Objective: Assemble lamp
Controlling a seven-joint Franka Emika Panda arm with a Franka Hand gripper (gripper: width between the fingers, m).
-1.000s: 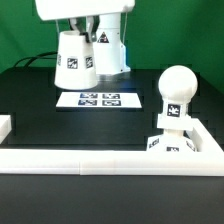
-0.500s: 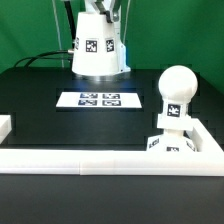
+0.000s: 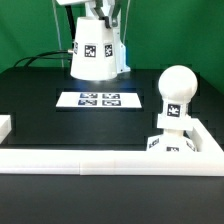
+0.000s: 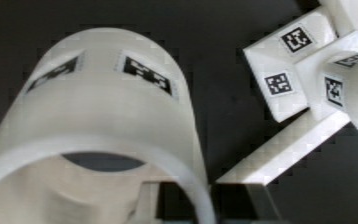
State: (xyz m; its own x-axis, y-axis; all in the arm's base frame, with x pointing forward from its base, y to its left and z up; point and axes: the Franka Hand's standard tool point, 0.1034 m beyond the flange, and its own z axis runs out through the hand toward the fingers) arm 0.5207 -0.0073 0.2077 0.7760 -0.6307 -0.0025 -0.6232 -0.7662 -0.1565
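The white cone shade [image 3: 97, 50] hangs in the air above the marker board [image 3: 100, 99], tags facing the camera, slightly tilted. My gripper [image 3: 101, 10] holds it from above, shut on its rim. In the wrist view the shade [image 4: 105, 130] fills the left half of the frame and its thin wall sits between my gripper's [image 4: 204, 205] dark fingers [image 4: 165, 204]. The round-headed bulb [image 3: 177, 90] stands upright on the square base [image 3: 171, 144] at the exterior view's right, well below and to the right of the shade. The base's tagged top [image 4: 304, 62] shows in the wrist view.
A low white wall [image 3: 90, 160] runs along the front of the black table and turns back at the right, enclosing the base in its corner. It shows as a white bar [image 4: 286, 152] in the wrist view. The robot pedestal stands behind the shade.
The shade has swung from the exterior view's left toward the right and up, staying nearly upright. Bulb and base have not moved.
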